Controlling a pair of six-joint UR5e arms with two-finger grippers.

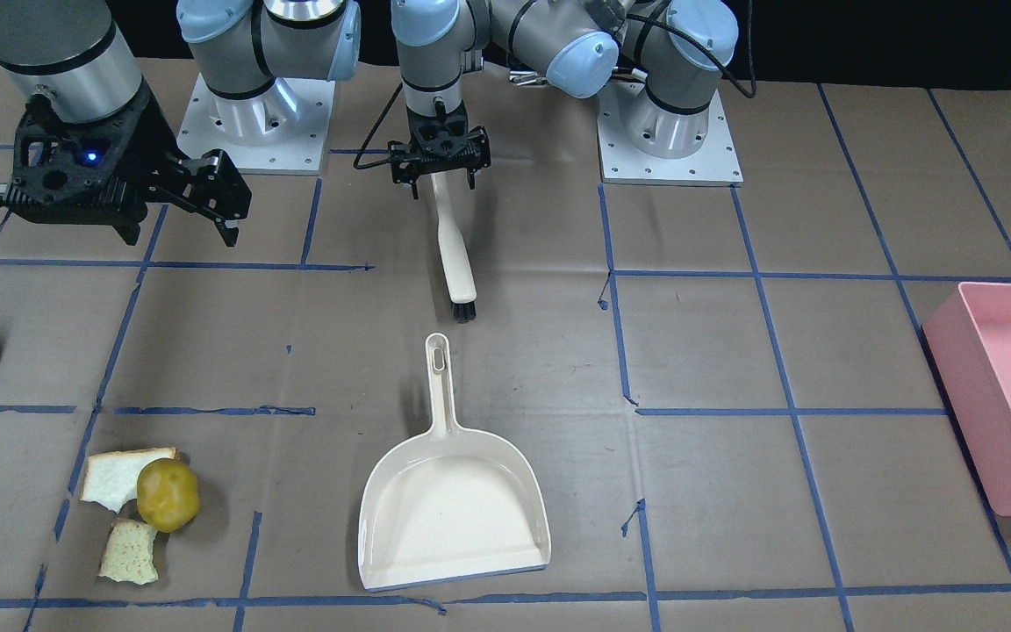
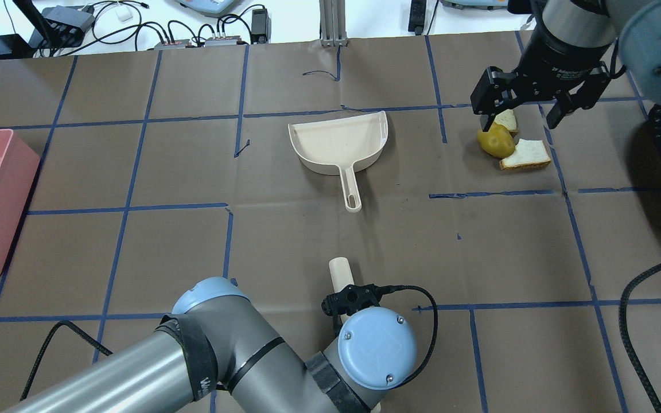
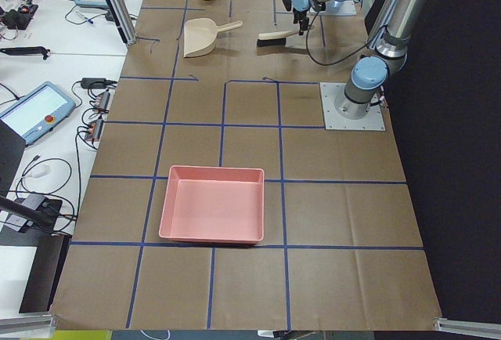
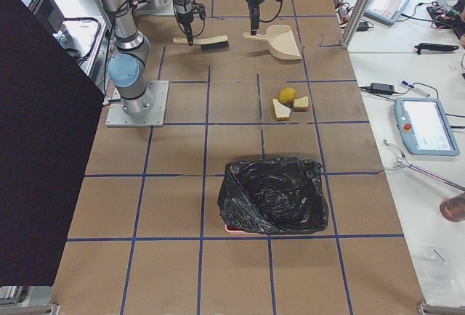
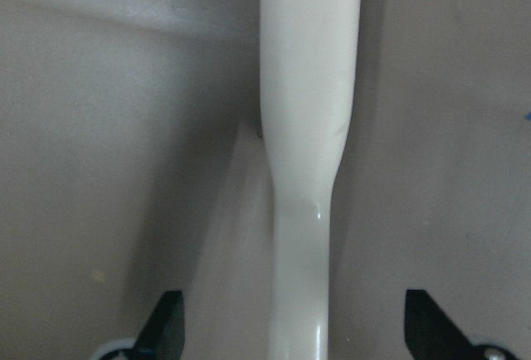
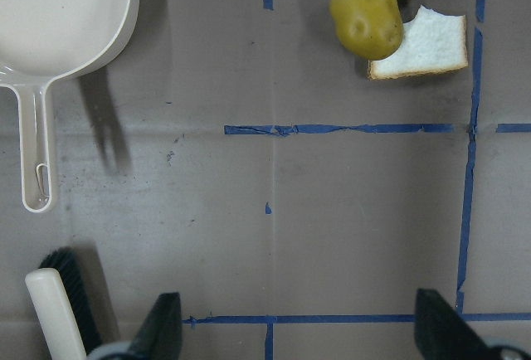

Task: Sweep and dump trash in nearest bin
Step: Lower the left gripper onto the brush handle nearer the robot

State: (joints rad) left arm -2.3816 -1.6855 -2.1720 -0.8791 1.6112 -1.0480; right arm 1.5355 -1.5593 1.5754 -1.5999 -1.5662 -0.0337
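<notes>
The tabletop (image 1: 734, 491) offered open room between things; the black-lined bin (image 4: 247, 206) stood nearest the trash (image 1: 168, 496), bunched on the right; the dustpan (image 1: 453, 518) lay centred; the right gripper (image 6: 300, 331) hovered, jaws spread; the left gripper (image 1: 442, 180) straddled the brush (image 1: 455, 254) handle, jaws spread, seemingly not touching; closing squarely should avoid twisting.

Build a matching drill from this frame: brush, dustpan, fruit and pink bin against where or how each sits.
Things:
1 brush
2 dustpan
3 fruit
4 pink bin

States:
A empty, far out on the robot's left
B right against the bread pieces
C handle inside the open left end effector
D lying flat in the centre, ungripped

Pairs: 1-C, 2-D, 3-B, 4-A
</notes>
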